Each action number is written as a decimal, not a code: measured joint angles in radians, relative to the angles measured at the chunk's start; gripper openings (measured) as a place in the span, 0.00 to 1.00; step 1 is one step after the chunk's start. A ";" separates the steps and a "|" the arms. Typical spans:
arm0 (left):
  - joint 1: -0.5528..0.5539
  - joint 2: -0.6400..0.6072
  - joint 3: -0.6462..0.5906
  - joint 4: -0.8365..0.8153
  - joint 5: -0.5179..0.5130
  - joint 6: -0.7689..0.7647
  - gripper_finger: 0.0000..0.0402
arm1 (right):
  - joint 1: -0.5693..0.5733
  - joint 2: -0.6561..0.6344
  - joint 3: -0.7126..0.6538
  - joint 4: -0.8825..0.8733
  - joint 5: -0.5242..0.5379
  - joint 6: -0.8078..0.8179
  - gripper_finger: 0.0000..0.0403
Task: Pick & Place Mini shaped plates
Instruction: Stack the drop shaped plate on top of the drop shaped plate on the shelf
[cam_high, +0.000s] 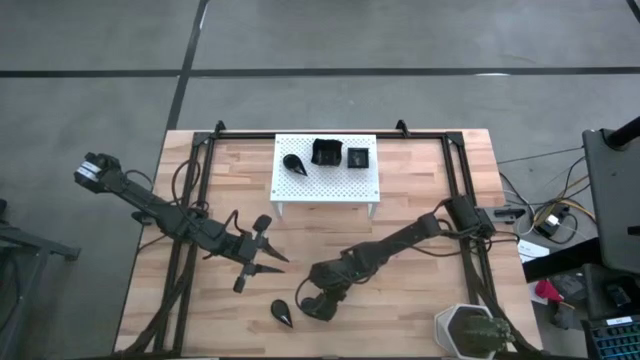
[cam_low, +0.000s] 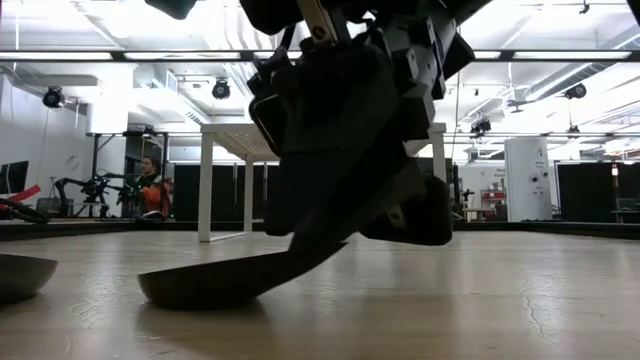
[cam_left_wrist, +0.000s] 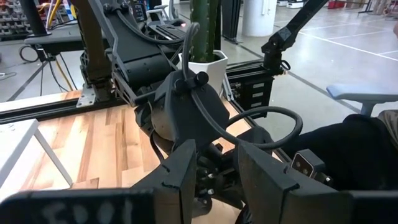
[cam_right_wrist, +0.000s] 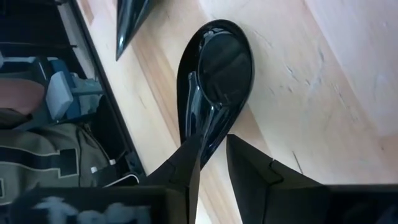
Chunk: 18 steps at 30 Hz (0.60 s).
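A glossy black teardrop plate (cam_right_wrist: 217, 74) lies on the wooden table near its front edge, with my right gripper (cam_right_wrist: 214, 165) part open at its pointed tail. In the low view the plate (cam_low: 215, 280) rests on its wide end and its tail rises into the gripper (cam_low: 340, 235). A second teardrop plate (cam_high: 283, 312) lies flat just left of it. A teardrop (cam_high: 295, 162), a raised-rim square (cam_high: 326, 153) and a small square (cam_high: 358, 157) sit on the white stand (cam_high: 300, 185). My left gripper (cam_high: 262, 255) hovers open left of the right arm. My right gripper reaches for the teardrop plate's narrow tail (cam_right_wrist: 208, 140) with its two fingers apart. The fingers slant down from the table's right and far side and lie along the plate's length. The wide end (cam_low: 175, 290) stays on the table and the tail end is tipped up.
A white hexagonal pot (cam_high: 470, 330) with a cactus stands at the near right corner. The white perforated stand sits at the far middle. Black frame rails (cam_high: 190, 200) run along the table's left and right sides. Bare wood lies between the stand and the grippers.
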 joint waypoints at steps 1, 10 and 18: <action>0.000 0.000 0.000 0.000 0.000 0.000 0.29 | 0.000 0.000 0.003 -0.001 0.000 -0.001 0.19; 0.000 0.014 0.000 0.000 0.000 -0.001 0.29 | 0.000 0.000 0.003 -0.005 0.015 -0.012 0.19; 0.000 0.018 0.000 0.000 0.000 -0.001 0.29 | -0.001 0.001 0.008 -0.004 0.031 -0.019 0.19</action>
